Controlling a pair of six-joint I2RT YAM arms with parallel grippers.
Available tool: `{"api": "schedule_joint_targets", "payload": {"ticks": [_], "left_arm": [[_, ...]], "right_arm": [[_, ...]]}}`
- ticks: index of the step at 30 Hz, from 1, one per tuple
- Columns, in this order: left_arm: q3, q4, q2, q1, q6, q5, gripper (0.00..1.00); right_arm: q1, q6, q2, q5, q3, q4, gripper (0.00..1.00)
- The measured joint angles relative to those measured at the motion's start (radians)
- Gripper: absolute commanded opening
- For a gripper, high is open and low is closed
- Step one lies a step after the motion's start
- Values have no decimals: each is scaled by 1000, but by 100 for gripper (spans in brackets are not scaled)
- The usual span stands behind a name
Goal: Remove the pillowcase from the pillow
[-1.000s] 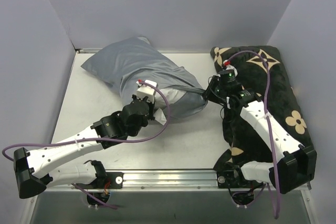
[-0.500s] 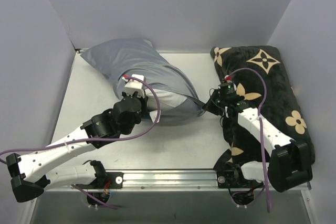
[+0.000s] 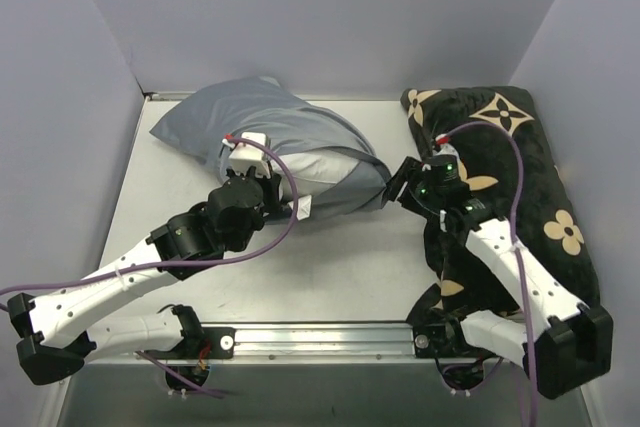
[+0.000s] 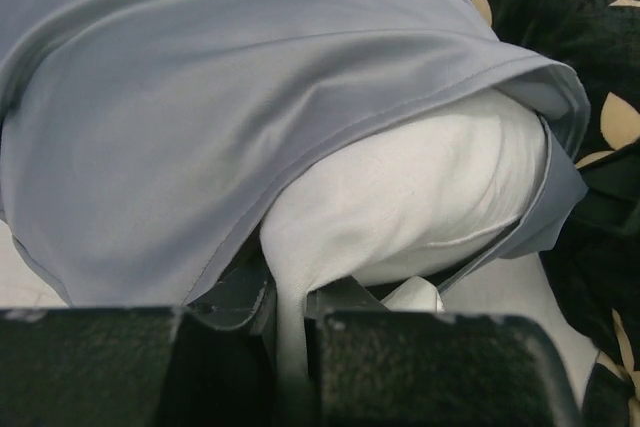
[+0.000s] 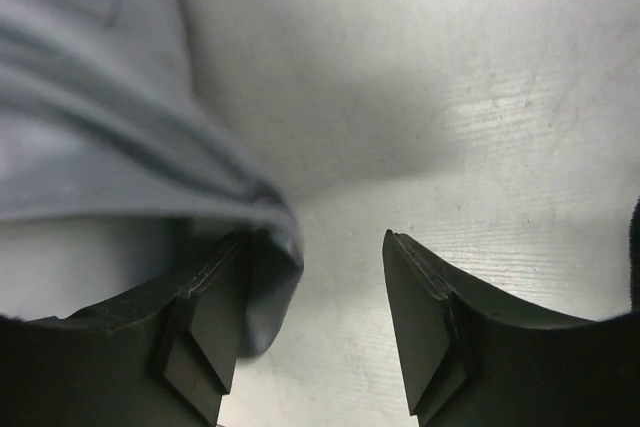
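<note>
The job is partly done. The grey pillowcase (image 3: 265, 122) covers most of the white pillow (image 3: 322, 169), and only the end of the pillow at the open mouth bulges out, right in front of the left gripper (image 3: 262, 187). In the left wrist view that gripper (image 4: 290, 302) is pressed together on a fold of the pillow (image 4: 420, 187), with the edge of the pillowcase (image 4: 250, 97) draped just above and around it. The right gripper (image 5: 320, 247) is spread. A hem of the pillowcase (image 5: 100, 147) lies against its left finger but is not clamped, and bare desk (image 5: 450, 97) shows between and beyond the fingers. What is left, I judge, is nearly all of the stripping: the case has to be caught again and drawn off while the pillow is held back.

A second ago the right gripper (image 3: 400, 182) was at the mouth of the case with its fingers nearer together; now it has opened wider and sits just beside the mouth, by the black cushion (image 3: 540, 177). The left gripper has risen and turned a little, and more white shows.
</note>
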Motion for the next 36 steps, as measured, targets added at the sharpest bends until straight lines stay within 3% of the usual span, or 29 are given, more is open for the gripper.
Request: {"api": "schedule_joint_targets", "payload": {"ticks": [4,9,18,23,25,28,36], "left_arm": [[0,11,14,0,-11,1,0],[0,16,31,0,-22,16,0],[0,17,35,0,-28,28,0],[0,19,37,0,-32,31,0],[0,20,37,-3,-32,31,0],[0,20,42,-3,-32,31,0],[0,20,49,-5,-39,28,0]], "right_arm": [[-5,2,-161,28,41,-62,55],[-3,-3,-212,44,112,-124,53],[184,-31,-10,76,381,-187,62],[205,-43,102,90,456,-201,64],[205,-49,131,91,467,-209,61],[207,-60,144,99,464,-222,37],[196,-68,31,128,317,-229,10]]}}
